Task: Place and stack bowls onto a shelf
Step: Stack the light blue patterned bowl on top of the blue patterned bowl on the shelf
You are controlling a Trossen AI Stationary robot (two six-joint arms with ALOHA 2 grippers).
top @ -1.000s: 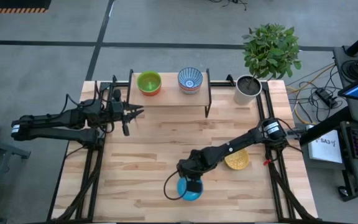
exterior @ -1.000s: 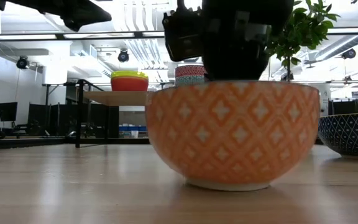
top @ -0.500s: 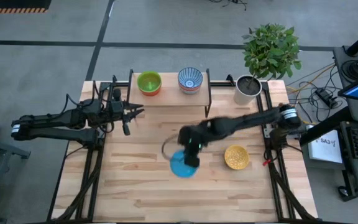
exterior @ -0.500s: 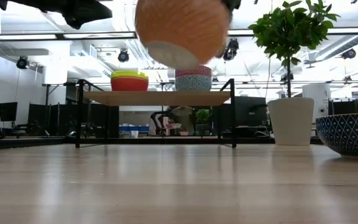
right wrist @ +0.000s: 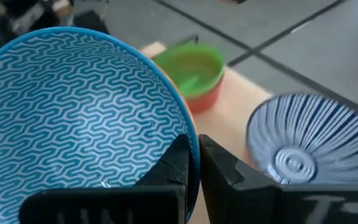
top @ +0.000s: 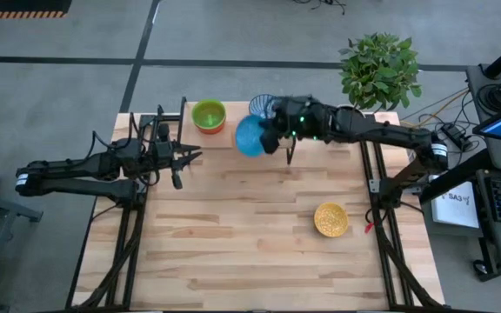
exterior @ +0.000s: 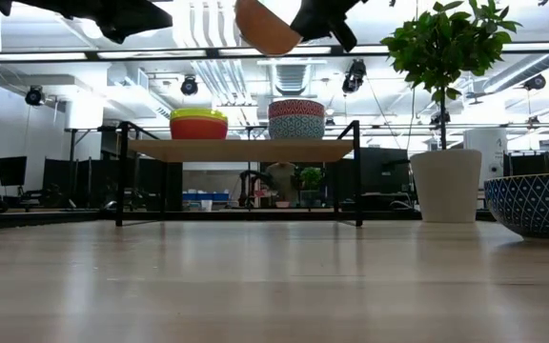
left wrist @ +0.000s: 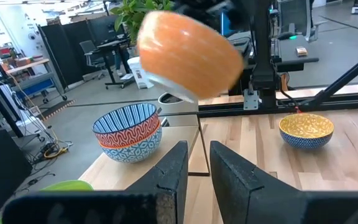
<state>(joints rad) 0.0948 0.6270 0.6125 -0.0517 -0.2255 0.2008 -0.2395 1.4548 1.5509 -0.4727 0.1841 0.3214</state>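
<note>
At the left of the high view we see the left gripper (top: 190,156) hanging over the table's left edge, just short of the shelf (top: 233,137), its fingers (left wrist: 166,180) a narrow gap apart and holding nothing.

At upper centre of that view, the stack topped by the green bowl (top: 208,115) sits on the shelf's left end, and the blue-white patterned bowl (top: 264,108) tops the stack at its right.

Between them, the right gripper (top: 270,139) pinches the rim of the orange bowl (top: 250,136), its blue-lined mouth tipped toward the camera above. In the low view this bowl (exterior: 267,24) hangs high at the frame's top, well above the shelf board (exterior: 241,150), its axis tilted off vertical and its pale foot turned down and to the left.

Lower right of centre, the gold bowl (top: 330,219) stands upright and alone on the slatted tabletop (top: 233,243).

At upper right, a potted plant (top: 377,74) stands at the table's far corner.

Behind the table, the low view shows a white-lit workshop with ceiling ducts (exterior: 213,76).
</note>
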